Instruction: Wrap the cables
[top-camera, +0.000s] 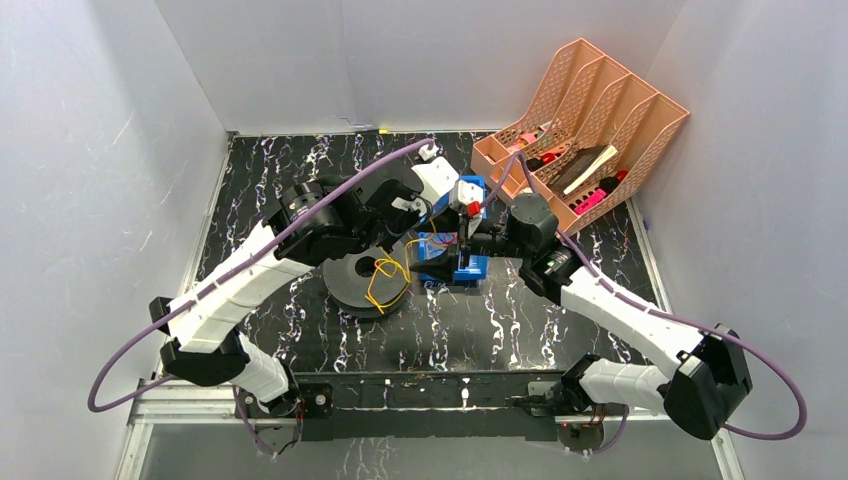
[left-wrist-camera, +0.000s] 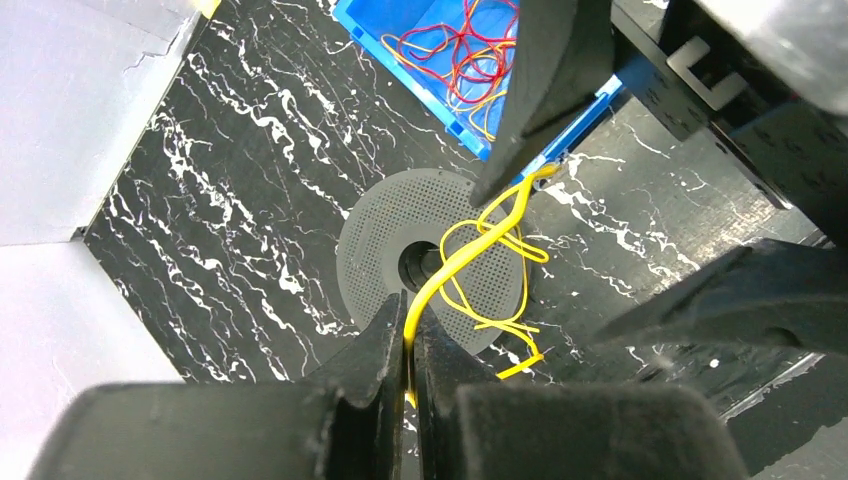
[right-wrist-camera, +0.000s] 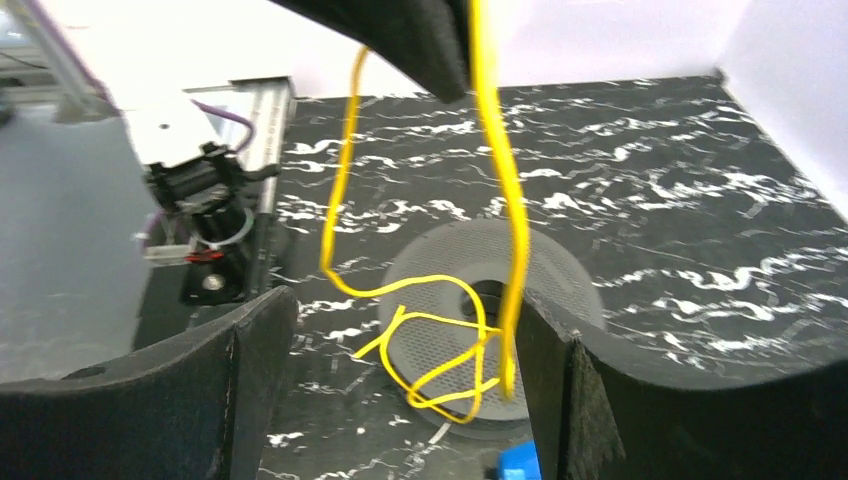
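Observation:
A thin yellow cable runs up from loose loops on a grey perforated disc into my left gripper, which is shut on it. In the right wrist view the same cable hangs down from the left gripper's dark finger at the top. One strand passes between the wide-apart fingers of my right gripper, close against the right-hand finger. The right gripper is open and grips nothing. More red and yellow cables lie tangled in a blue bin.
From above, the disc lies left of centre on the black marbled table, with the blue bin beside it. A peach file organizer stands at the back right. White walls enclose the table on three sides.

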